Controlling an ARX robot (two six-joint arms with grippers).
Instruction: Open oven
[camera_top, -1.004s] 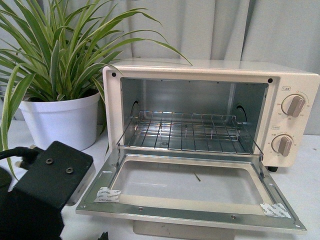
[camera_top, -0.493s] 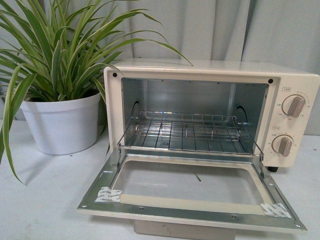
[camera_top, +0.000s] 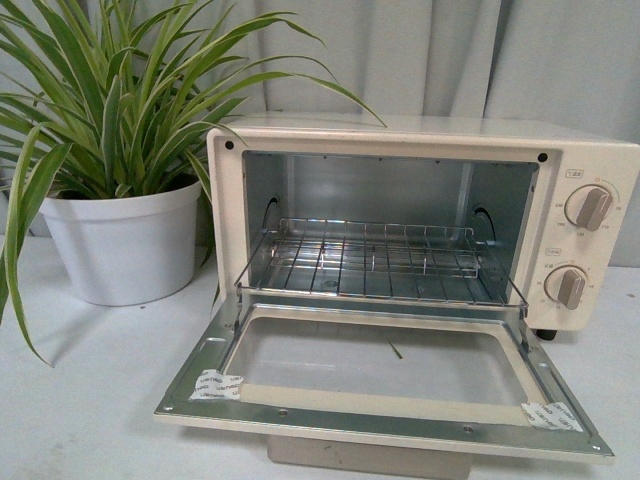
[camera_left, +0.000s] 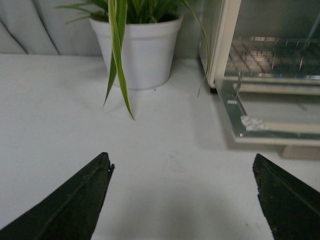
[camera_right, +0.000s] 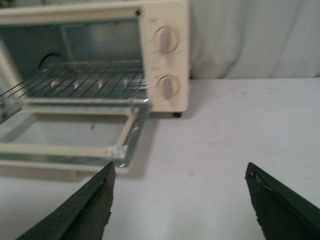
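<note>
The cream-white oven (camera_top: 590, 150) stands on the white table with its glass door (camera_top: 385, 365) folded down flat toward me. The wire rack (camera_top: 375, 262) shows inside, and two round knobs (camera_top: 590, 208) sit on its right panel. The bar handle (camera_top: 365, 460) peeks out under the door's front edge. Neither arm shows in the front view. My left gripper (camera_left: 181, 162) is open and empty over bare table, apart from the oven (camera_left: 222, 45) and its door (camera_left: 272, 110). My right gripper (camera_right: 179, 170) is open and empty, near the door corner (camera_right: 117, 150) of the oven (camera_right: 167, 57).
A spider plant in a white pot (camera_top: 120, 245) stands left of the oven, leaves arching over the oven top; the pot also shows in the left wrist view (camera_left: 137, 50). A grey curtain (camera_top: 420, 50) hangs behind. The white table (camera_top: 80, 400) runs left and right of the oven.
Earlier my left arm filled the front view's lower left corner beside the door. It has drawn back out of that view. The oven door stays down.
</note>
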